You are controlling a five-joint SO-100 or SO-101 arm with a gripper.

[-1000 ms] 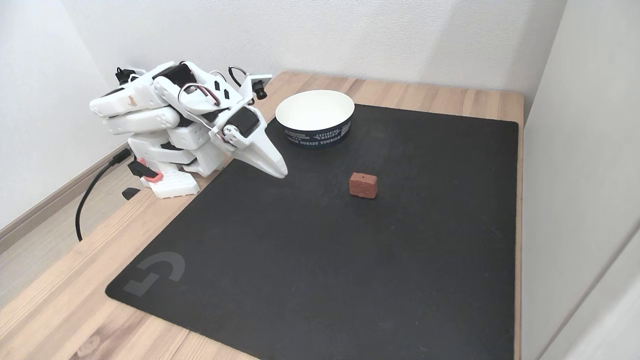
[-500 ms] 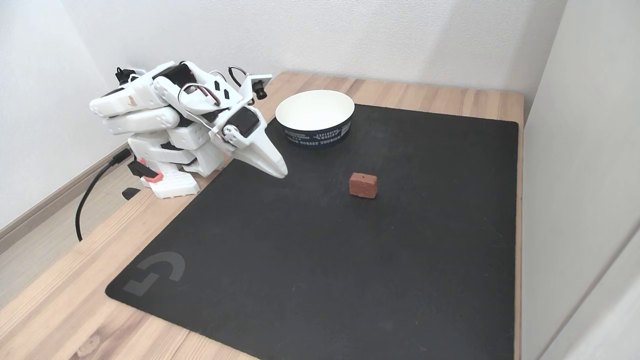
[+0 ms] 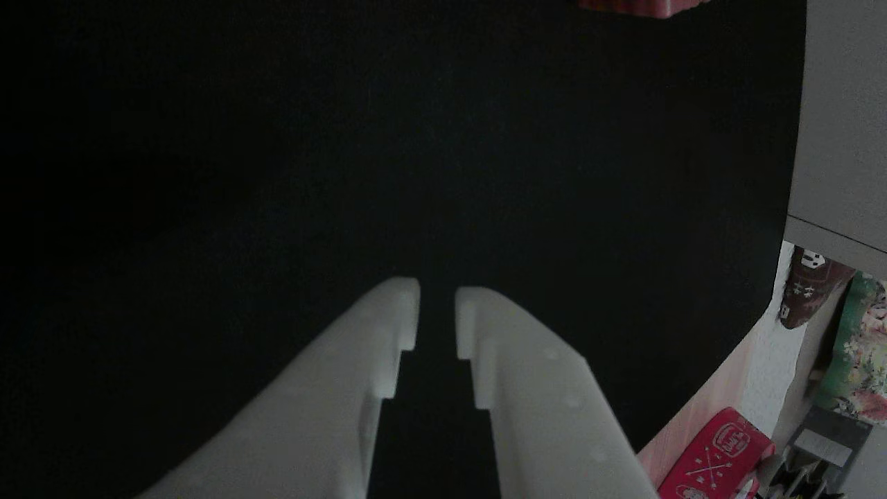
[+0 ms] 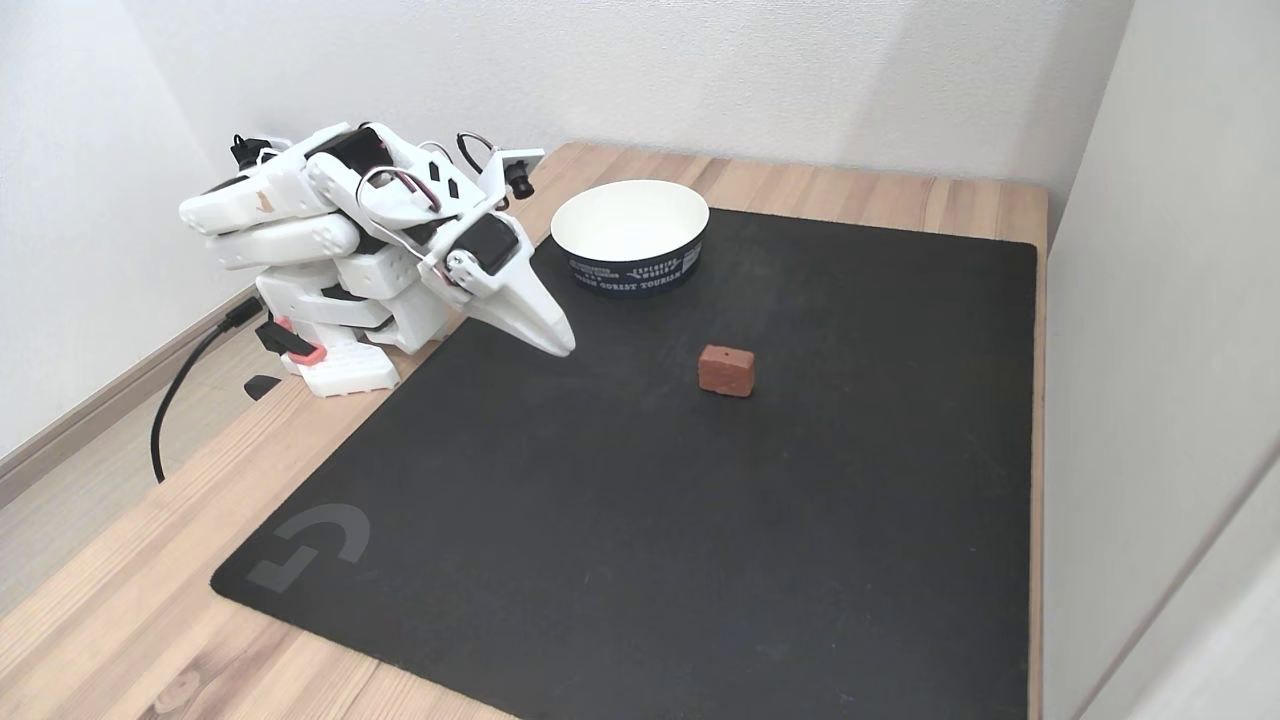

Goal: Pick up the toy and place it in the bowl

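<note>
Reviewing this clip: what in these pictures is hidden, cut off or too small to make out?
- Toy: in the other view the top edge cuts it off, leaving a pink sliver.
- Bowl: the lettering on its dark band is too small to read in the fixed view.
- Gripper: in the fixed view the fingers overlap, hiding the gap; the other view shows a narrow gap.
- Red box: cut off by the bottom edge of the other view.
</note>
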